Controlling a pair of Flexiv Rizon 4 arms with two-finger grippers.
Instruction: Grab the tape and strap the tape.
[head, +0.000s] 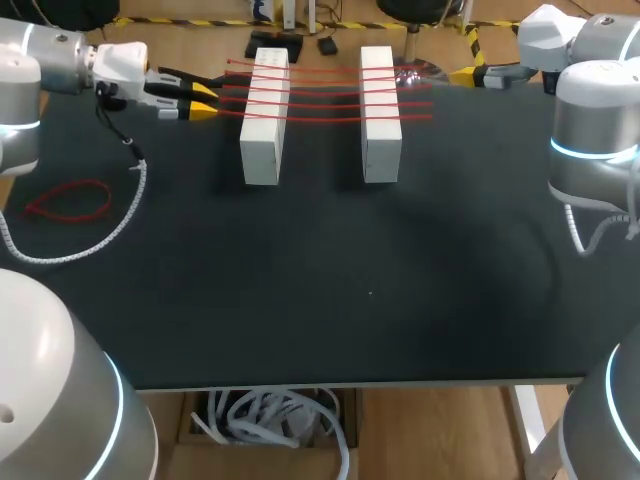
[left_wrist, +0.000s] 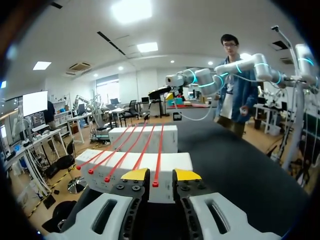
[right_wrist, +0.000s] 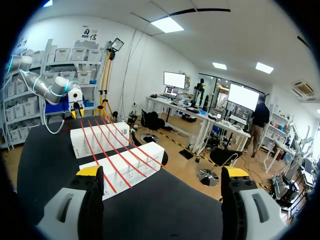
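Observation:
Two white blocks (head: 262, 130) (head: 380, 125) stand side by side at the back of the black table (head: 370, 290). Several red tapes (head: 325, 95) stretch across both blocks. My left gripper (head: 203, 100) sits just left of the left block, at the tapes' ends. In the left wrist view its fingers (left_wrist: 135, 174) stand a little apart, open, with the end of one red tape (left_wrist: 155, 183) lying free in the gap. My right gripper (head: 465, 75) hangs at the back right, past the right block. It is wide open (right_wrist: 162, 172) and holds nothing, facing the blocks (right_wrist: 127, 167).
A loose red tape loop (head: 68, 200) lies on the table's left side. A white coiled cable (head: 100, 235) from my left arm curves over the table next to it. The table's front half is bare black surface.

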